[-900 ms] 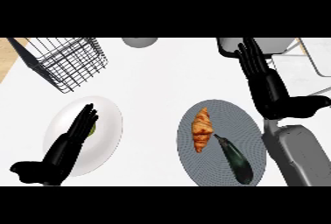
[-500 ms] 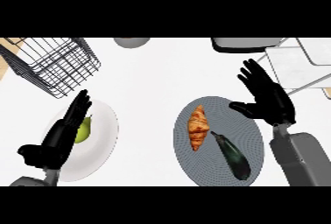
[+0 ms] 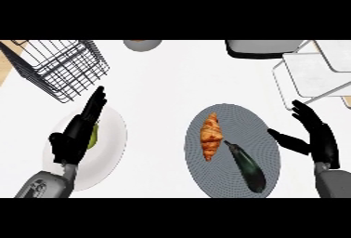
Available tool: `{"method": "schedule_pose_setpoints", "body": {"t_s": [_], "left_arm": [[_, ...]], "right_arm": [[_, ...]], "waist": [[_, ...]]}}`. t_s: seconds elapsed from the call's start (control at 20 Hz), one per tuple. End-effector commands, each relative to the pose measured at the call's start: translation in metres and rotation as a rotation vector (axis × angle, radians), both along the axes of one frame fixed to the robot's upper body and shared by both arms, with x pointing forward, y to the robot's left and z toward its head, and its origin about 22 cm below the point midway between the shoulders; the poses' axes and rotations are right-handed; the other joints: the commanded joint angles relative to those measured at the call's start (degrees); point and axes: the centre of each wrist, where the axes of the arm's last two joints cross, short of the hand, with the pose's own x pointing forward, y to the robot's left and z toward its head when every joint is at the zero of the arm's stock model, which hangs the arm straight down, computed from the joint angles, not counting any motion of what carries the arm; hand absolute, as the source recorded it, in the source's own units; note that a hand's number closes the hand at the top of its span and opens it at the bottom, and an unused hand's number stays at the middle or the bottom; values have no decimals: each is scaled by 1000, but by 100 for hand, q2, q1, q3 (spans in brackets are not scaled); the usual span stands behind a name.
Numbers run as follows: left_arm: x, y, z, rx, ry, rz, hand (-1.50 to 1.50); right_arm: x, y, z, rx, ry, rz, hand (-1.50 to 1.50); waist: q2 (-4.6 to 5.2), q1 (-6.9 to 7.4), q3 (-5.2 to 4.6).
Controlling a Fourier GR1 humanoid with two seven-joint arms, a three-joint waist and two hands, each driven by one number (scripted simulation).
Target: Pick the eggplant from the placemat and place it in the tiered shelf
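A: Where is the eggplant (image 3: 247, 165) lying?
B: On the placemat (image 3: 240, 118), just left of the right hand (image 3: 321, 142) and untouched. The croissant (image 3: 211, 135) is lying further left.
A: And that hand?
B: It is hovering beside the mat's edge with its fingers straight and its thumb spread toward the eggplant, holding nothing. It is probably lining up a side grasp.
A: Why that hand?
B: The shelf (image 3: 308, 69) is standing just beyond its fingertips, so the carry is looking short.
A: The left hand (image 3: 74, 137)?
B: It is resting open over the plate (image 3: 113, 148), fingers up, out of the way.
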Motion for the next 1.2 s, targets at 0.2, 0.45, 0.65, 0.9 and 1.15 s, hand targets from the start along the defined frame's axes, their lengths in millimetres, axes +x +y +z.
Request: {"method": "schedule_pose_setpoints", "body": {"t_s": [0.2, 0.45, 0.65, 0.9, 1.15], "left_arm": [[11, -5, 4, -9, 12, 8, 0], [11, -11, 3, 19, 21, -4, 0], [20, -5, 6, 18, 17, 3, 0], [12, -16, -6, 26, 12, -11, 0], [15, -27, 7, 14, 3, -20, 0]], "right_arm": [[-11, -31, 38, 88, 60, 252, -150], [-4, -2, 67, -67, 169, 393, -150], [11, 4, 108, -147, 249, 455, -150], [32, 27, 145, -347, 419, 584, -150], [29, 54, 170, -547, 582, 684, -150]], "waist": [[-68, 24, -16], [-71, 52, -18], [-61, 75, -15], [-44, 187, -19], [-69, 174, -16]]}}
